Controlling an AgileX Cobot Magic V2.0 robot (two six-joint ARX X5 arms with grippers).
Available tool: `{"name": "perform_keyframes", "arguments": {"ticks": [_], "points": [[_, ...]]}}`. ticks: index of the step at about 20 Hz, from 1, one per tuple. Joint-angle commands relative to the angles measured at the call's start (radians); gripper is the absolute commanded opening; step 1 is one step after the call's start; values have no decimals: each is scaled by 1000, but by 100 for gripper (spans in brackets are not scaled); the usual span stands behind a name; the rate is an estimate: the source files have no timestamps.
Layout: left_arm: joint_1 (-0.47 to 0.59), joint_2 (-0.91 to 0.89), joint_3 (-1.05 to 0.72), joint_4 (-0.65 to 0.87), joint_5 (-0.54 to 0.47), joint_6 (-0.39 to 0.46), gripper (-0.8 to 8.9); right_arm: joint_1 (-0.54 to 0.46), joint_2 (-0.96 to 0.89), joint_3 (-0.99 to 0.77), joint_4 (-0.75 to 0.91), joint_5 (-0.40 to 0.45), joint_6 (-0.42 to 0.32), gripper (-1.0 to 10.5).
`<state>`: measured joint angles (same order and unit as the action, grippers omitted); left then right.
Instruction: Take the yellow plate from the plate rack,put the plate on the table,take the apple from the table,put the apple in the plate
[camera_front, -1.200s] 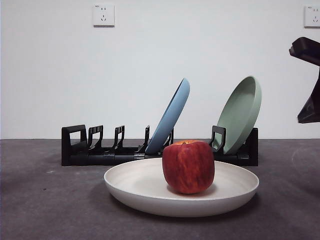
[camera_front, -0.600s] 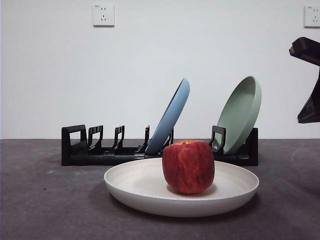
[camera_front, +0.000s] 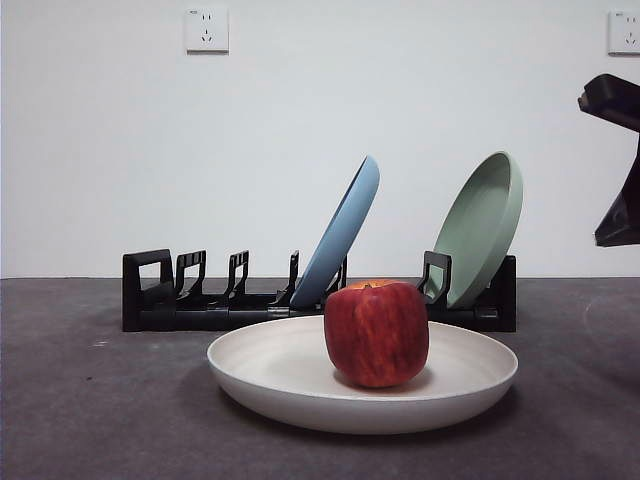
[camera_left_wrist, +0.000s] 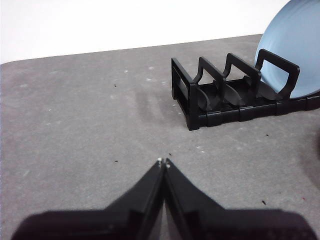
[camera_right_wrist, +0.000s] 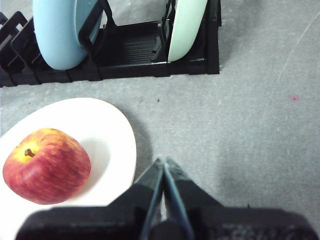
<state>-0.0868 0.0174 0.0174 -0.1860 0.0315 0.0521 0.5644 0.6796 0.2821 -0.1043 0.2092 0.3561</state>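
The cream yellow plate (camera_front: 300, 385) lies flat on the grey table (camera_front: 80, 400), in front of the black plate rack (camera_front: 200, 300). The dark red apple (camera_front: 377, 333) sits in the plate, a little right of its middle. In the right wrist view the apple (camera_right_wrist: 46, 166) rests on the plate (camera_right_wrist: 112, 135), and my right gripper (camera_right_wrist: 163, 161) hangs shut and empty just beside the plate's rim. My left gripper (camera_left_wrist: 163, 161) is shut and empty over bare table, short of the rack's looped end (camera_left_wrist: 192, 100).
A light blue plate (camera_front: 345, 230) and a pale green plate (camera_front: 485, 225) lean in the rack. A black arm part (camera_front: 615, 160) shows at the right edge of the front view. Wall sockets (camera_front: 207, 30) sit high on the white wall.
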Motion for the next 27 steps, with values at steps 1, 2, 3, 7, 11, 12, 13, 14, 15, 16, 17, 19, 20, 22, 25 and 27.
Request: {"name": "perform_keyframes", "arguments": {"ticks": [1,2,3,7,11,12,13,14,15,16,17,19,20,22,25,27], "points": [[3,-1,-13,-2,-4,-6,-1,2,0,-5,6,3,9,2],[3,-1,-13,-1,-4,-7,-1,2,0,-5,6,3,10,2],[3,-1,-13,-2,-4,-7,-1,2,0,-5,6,3,10,2],[3,-1,-13,-1,-4,-6,-1,0,-8,-5,-18,36,-11,1],[3,-1,-13,-2,-4,-7,-1,-31,-157,-5,-93,51,-187,1],[3,-1,-13,-1,-4,-7,-1,-60,-209,-5,-90,49,-238,1],[3,-1,-13,-2,-4,-7,-1,-100,-262,-5,-87,19,-277,1],[3,-1,-13,-2,-4,-7,-1,-152,-312,-5,-86,-42,-309,1],[3,-1,-13,-1,-4,-7,-1,-211,-359,-6,-86,-112,-338,1],[3,-1,-13,-2,-4,-7,-1,-270,-401,-8,-86,-164,-362,1],[3,-1,-13,-2,-4,-6,-1,-319,-434,-13,-82,-192,-375,1],[3,-1,-13,-1,-4,-7,-1,-403,-496,-38,-74,-208,-373,1],[3,-1,-13,-2,-4,-7,-1,-427,-522,-63,-55,-206,-373,1],[3,-1,-13,-2,-4,-7,-1,-447,-566,-128,-6,-204,-373,1],[3,-1,-13,-1,-4,-7,-1,-447,-608,-188,12,-204,-372,1],[3,-1,-13,-1,-4,-7,-1,-447,-626,-217,14,-208,-368,1]]}}
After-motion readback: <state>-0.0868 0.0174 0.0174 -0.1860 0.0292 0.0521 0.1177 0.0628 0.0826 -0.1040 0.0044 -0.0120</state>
